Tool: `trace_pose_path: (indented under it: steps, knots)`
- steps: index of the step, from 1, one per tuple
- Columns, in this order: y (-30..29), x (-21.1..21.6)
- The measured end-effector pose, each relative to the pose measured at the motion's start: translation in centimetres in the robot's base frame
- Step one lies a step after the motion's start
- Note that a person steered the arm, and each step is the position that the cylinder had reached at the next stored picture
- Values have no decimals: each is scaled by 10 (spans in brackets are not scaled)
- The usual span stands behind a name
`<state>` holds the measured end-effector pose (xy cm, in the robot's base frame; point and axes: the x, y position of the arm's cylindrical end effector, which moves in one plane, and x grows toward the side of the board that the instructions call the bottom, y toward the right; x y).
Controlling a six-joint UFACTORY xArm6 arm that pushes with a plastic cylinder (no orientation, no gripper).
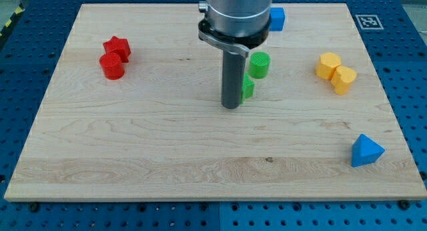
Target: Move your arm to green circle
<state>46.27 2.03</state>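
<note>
The green circle (pixel 259 65) is a short green cylinder standing on the wooden board (pixel 133 137), right of centre near the view's top. A second green block (pixel 247 87) sits just below and left of it, partly hidden by the rod; its shape is unclear. My tip (pixel 231 106) rests on the board at the centre, touching or almost touching the left side of that second green block. The tip is below and to the left of the green circle, about one block width away.
A red star-like block (pixel 118 47) and a red cylinder (pixel 112 66) sit at the left. Two yellow blocks (pixel 335 73) lie at the right. A blue triangle (pixel 366 151) is at the lower right. A blue block (pixel 277 19) is at the top.
</note>
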Motion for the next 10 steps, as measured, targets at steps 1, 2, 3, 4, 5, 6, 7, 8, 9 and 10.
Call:
trace_pose_path:
  steps: [1,2,3,4,5,6,7,8,9,10]
  knots:
    - [0,-2]
    - [0,-1]
    - [11,37]
    - [35,44]
    - [51,38]
    - [66,24]
    - [79,6]
    - [91,-16]
    - [99,-36]
    - [99,-42]
